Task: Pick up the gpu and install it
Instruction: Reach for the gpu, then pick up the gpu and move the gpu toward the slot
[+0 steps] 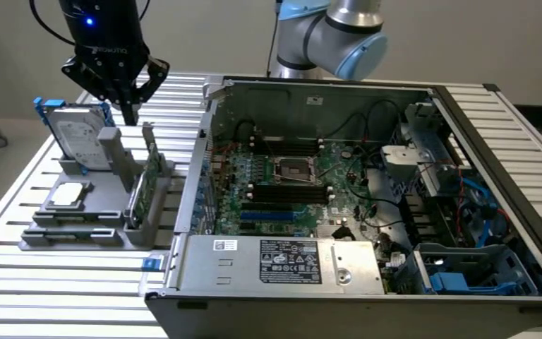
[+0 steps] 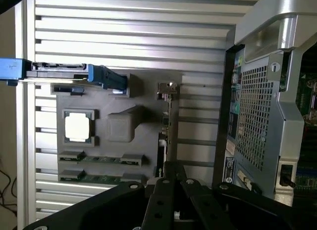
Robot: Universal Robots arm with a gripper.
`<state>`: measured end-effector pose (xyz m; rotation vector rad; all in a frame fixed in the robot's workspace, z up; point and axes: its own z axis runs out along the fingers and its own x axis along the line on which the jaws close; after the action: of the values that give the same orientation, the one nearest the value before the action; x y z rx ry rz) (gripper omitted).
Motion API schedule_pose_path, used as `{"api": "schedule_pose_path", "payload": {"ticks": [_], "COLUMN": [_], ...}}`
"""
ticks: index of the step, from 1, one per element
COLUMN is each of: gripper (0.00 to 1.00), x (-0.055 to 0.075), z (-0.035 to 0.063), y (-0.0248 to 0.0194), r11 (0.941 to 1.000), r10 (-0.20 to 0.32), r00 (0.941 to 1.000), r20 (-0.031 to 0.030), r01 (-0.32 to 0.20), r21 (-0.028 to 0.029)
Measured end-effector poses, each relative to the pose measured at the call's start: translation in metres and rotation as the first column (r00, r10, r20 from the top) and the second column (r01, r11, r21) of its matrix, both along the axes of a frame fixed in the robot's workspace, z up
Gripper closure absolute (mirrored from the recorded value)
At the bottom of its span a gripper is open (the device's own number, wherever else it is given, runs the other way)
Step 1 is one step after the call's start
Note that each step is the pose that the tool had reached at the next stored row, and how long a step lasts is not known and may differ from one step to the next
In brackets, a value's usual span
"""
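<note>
Standing on edge in the grey slotted plastic holder [image 1: 73,236], the thin green-board gpu [image 1: 149,180] runs lengthwise along 1 side of the holder; my black gripper [image 1: 127,113] hangs just above its far end in the exterior view, fingers together, holding nothing.

I work in what looks like a robotics lab: my arm [image 1: 332,35] reaches over a slatted aluminium worktop [image 1: 26,282] carrying an open desktop computer case [image 1: 346,311] and a grey parts fixture [image 1: 73,236].
</note>
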<state>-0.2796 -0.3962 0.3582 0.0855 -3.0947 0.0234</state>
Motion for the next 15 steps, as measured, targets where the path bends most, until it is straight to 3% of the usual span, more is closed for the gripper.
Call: {"api": "schedule_pose_path", "payload": {"ticks": [15], "gripper": [0.88], "x": [0.0], "z": [-0.0001], "y": [0.0], "r11": [1.0], "r10": [0.0], "r00": [1.0], "r20": [0.0001], "r01": [0.0], "r21": [-0.0001]}}
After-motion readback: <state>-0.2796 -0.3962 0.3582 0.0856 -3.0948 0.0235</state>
